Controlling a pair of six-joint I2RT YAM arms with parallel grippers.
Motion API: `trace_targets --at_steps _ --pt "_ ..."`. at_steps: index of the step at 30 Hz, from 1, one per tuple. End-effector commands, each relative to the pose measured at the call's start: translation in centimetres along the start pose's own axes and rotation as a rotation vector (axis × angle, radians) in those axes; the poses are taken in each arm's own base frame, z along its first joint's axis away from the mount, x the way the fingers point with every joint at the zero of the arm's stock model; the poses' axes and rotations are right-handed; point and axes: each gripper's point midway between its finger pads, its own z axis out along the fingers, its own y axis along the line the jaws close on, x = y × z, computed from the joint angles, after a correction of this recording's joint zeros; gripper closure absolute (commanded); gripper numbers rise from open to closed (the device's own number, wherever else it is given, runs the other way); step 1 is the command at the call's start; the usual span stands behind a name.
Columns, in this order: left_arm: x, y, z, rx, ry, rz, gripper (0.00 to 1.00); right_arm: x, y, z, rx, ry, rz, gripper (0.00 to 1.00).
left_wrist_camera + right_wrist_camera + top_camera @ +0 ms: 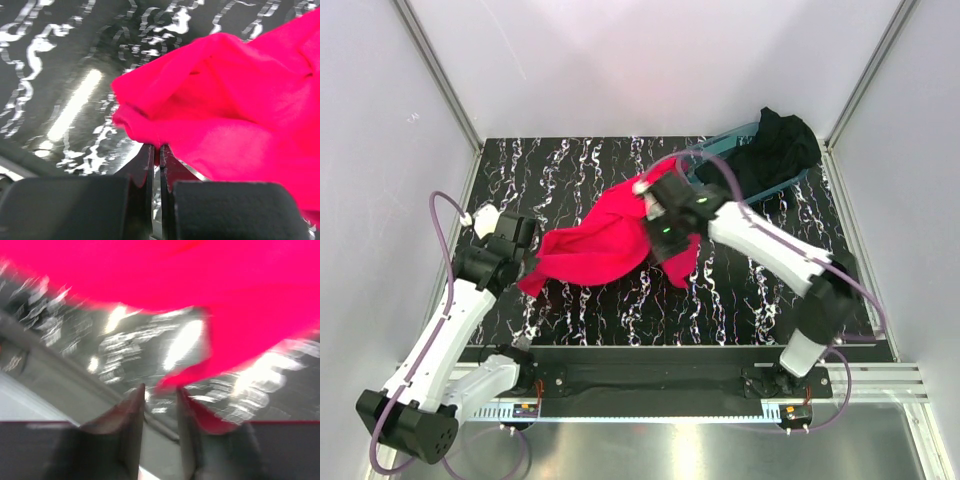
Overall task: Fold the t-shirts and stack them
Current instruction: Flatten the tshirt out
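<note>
Left gripper (527, 265), near the left edge of the black white-veined table (580, 170), pinches one end of the bright pinkish-red cloth t-shirt (605, 240); shirt spans mid-table to the right gripper (662, 240). Plain black t-shirt (780, 145) heaped in the clear teal plastic tub (720, 143), far right corner. Left wrist: jaws shut on shirt hem. Right wrist: blurred, jaws narrow, red tip at the gap, grip can't tell.

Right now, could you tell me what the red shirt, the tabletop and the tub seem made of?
The red shirt: soft matte cloth, it drapes in folds. Tabletop: hard glossy surface, black with white marble-like veins, probably laminate; it mirrors the lights. Tub: likely translucent teal plastic, mostly hidden under the black shirt.
</note>
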Motion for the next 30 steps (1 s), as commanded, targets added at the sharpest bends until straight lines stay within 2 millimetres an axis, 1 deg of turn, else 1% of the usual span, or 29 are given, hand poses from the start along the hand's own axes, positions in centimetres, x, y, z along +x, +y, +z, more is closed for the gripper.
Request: trace_targets --at_steps 1,2,3,4,5,6,7,8,9,11,12,13,14,15,16,17,18,19,20,21,22,23,25,26,30 --pt "-1.9 2.0 -1.0 -0.078 -0.088 0.005 1.0 3.1 9.4 2.5 -0.331 0.194 -0.015 0.59" --pt "-1.8 2.2 -0.8 -0.086 -0.084 0.013 1.0 3.1 9.6 2.6 -0.338 0.201 0.011 0.53" --pt "-1.8 2.3 -0.8 -0.092 -0.087 0.016 1.0 3.1 9.3 2.7 -0.322 0.193 0.004 0.49" --pt "-1.7 2.5 -0.6 -0.1 -0.083 0.017 1.0 2.9 8.5 2.2 -0.282 0.162 -0.014 0.43" --pt "-1.7 2.6 -0.5 -0.103 -0.082 0.013 1.0 2.8 7.5 2.0 -0.245 0.14 -0.03 0.32" --pt "-1.5 2.6 -0.3 -0.101 -0.071 0.015 1.0 3.0 5.6 1.6 -0.179 0.113 -0.022 0.28" --pt "-1.4 2.4 -0.2 -0.096 -0.069 0.011 1.0 3.1 4.3 1.6 -0.163 0.106 0.005 0.27" --pt "-1.3 2.4 -0.1 -0.095 -0.064 0.012 1.0 3.4 3.0 1.7 -0.153 0.111 0.045 0.28" --pt "-1.3 2.4 -0.1 -0.095 -0.061 0.011 1.0 4.5 0.2 2.3 -0.122 0.136 0.16 0.31" --pt "-1.1 2.4 0.0 -0.097 -0.058 0.016 1.0 5.3 -1.3 2.9 -0.119 0.148 0.252 0.35" --pt "-1.1 2.5 0.0 -0.097 -0.056 0.019 1.0 6.3 -2.3 3.1 -0.097 0.157 0.301 0.37" --pt "-1.1 2.4 0.1 -0.096 -0.055 0.022 1.0 6.3 -3.4 3.5 -0.043 0.132 0.31 0.39" --pt "-1.1 2.5 0.1 -0.099 -0.053 0.023 1.0 7.3 -4.3 4.0 0.006 0.144 0.344 0.42" --pt "-0.9 2.5 0.2 -0.1 -0.048 0.027 1.0 7.9 -5.4 4.0 0.052 0.147 0.37 0.56" --pt "-0.9 2.5 0.2 -0.099 -0.048 0.025 1.0 8.3 -7.4 4.1 0.112 0.143 0.426 0.59" --pt "-0.8 2.5 0.2 -0.097 -0.042 0.025 1.0 10.0 -8.4 4.5 0.141 0.172 0.483 0.6" --pt "-0.6 2.5 0.3 -0.098 -0.037 0.025 1.0 10.4 -9.1 4.4 0.143 0.161 0.518 0.58" --pt "-0.6 2.4 0.3 -0.094 -0.036 0.024 1.0 11.0 -10.8 4.4 0.167 0.156 0.583 0.54" --pt "-0.5 2.4 0.3 -0.091 -0.033 0.025 1.0 12.4 -11.5 4.6 0.184 0.177 0.612 0.49" --pt "-0.4 2.4 0.3 -0.089 -0.03 0.023 1.0 12.8 -12.5 4.4 0.225 0.163 0.627 0.46" --pt "-0.4 2.4 0.4 -0.089 -0.028 0.024 1.0 13.1 -13.1 4.3 0.247 0.16 0.639 0.4" --pt "-0.3 2.4 0.4 -0.091 -0.024 0.028 1.0 13.8 -13.8 4.3 0.266 0.165 0.664 0.39" --pt "-0.2 2.4 0.5 -0.091 -0.022 0.03 1.0 13.9 -14.1 4.5 0.257 0.15 0.685 0.38" --pt "-0.2 2.3 0.5 -0.087 -0.022 0.028 1.0 14.6 -14.3 4.6 0.264 0.163 0.7 0.37" --pt "0.1 2.3 0.8 -0.089 -0.011 0.03 1.0 15.2 -13.9 6.1 0.225 0.184 0.711 0.39"
